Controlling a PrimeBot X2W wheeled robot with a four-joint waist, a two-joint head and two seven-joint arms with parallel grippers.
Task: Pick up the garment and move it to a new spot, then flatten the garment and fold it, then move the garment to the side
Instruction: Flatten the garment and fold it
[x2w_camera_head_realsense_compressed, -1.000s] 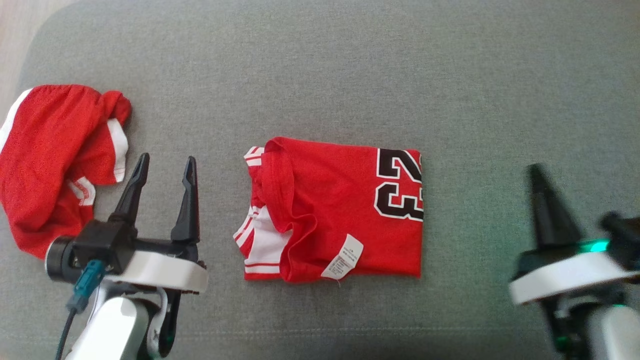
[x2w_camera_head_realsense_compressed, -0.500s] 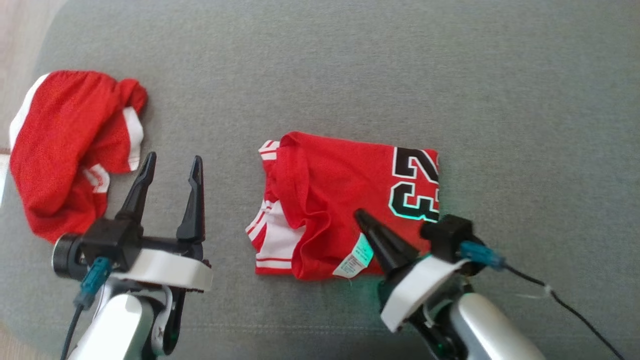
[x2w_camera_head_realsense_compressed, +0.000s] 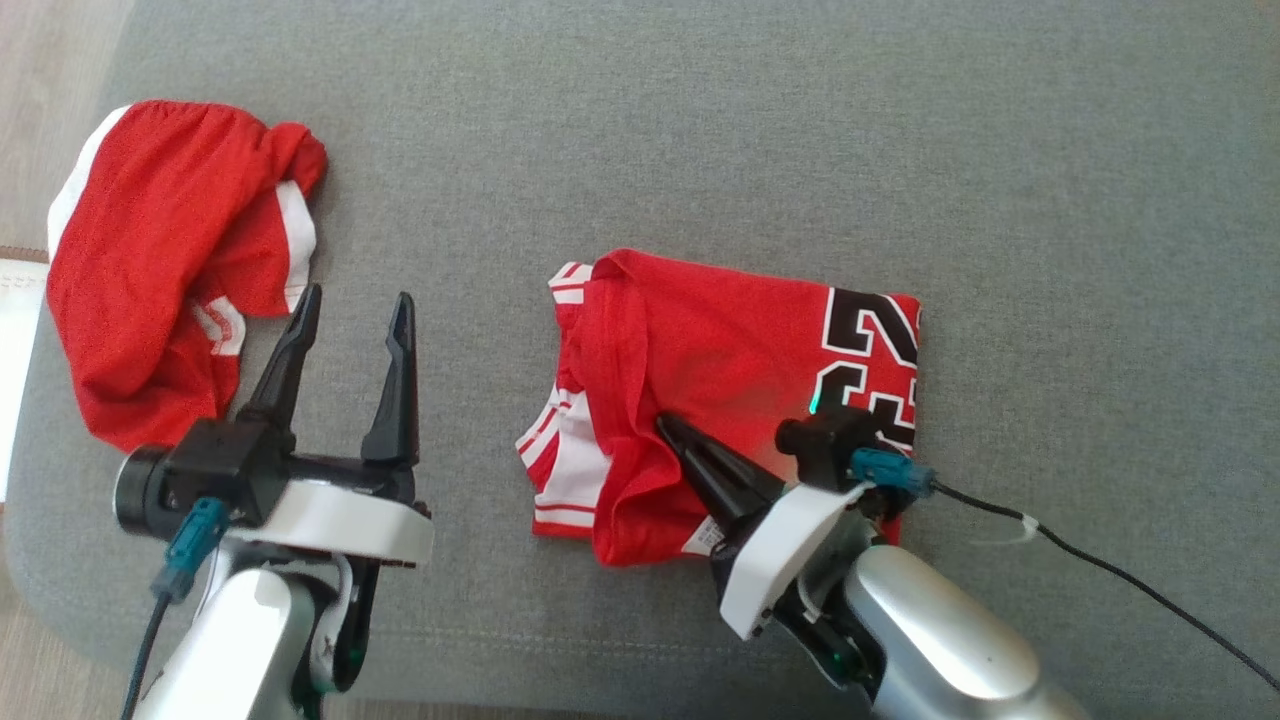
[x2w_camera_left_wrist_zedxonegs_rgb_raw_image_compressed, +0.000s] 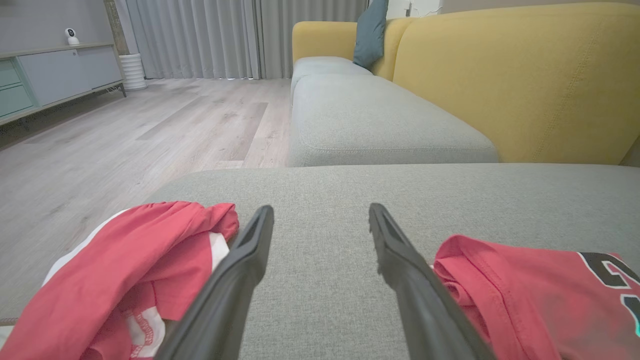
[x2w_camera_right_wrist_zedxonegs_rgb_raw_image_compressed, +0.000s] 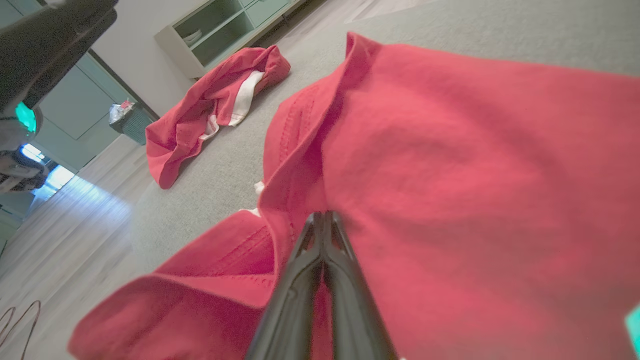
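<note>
Folded red jersey (x2w_camera_head_realsense_compressed: 740, 350) lay flat mid-seat on the grey sofa cushion (x2w_camera_head_realsense_compressed: 700, 130); its left part was still bunched, so this read as the straightening step; right gripper (x2w_camera_head_realsense_compressed: 668, 425) had its fingers pressed together, tips on the jersey's bunched fold, though I could not tell whether cloth was pinched; left gripper (x2w_camera_head_realsense_compressed: 357, 295) hung spread apart between jersey and crumpled red shorts (x2w_camera_head_realsense_compressed: 160, 250); next called for straightening the bunched cloth, then letting go with the jersey left in place.

The left hand (x2w_camera_head_realsense_compressed: 356, 295) hovers to the left of the folded jersey (x2w_camera_head_realsense_compressed: 740, 350), apart from it, with its fingers spread wide and pointing away from the robot. The right hand (x2w_camera_head_realsense_compressed: 668, 425) slants across the jersey's near edge, fingers pressed together, tips against its cloth.
</note>
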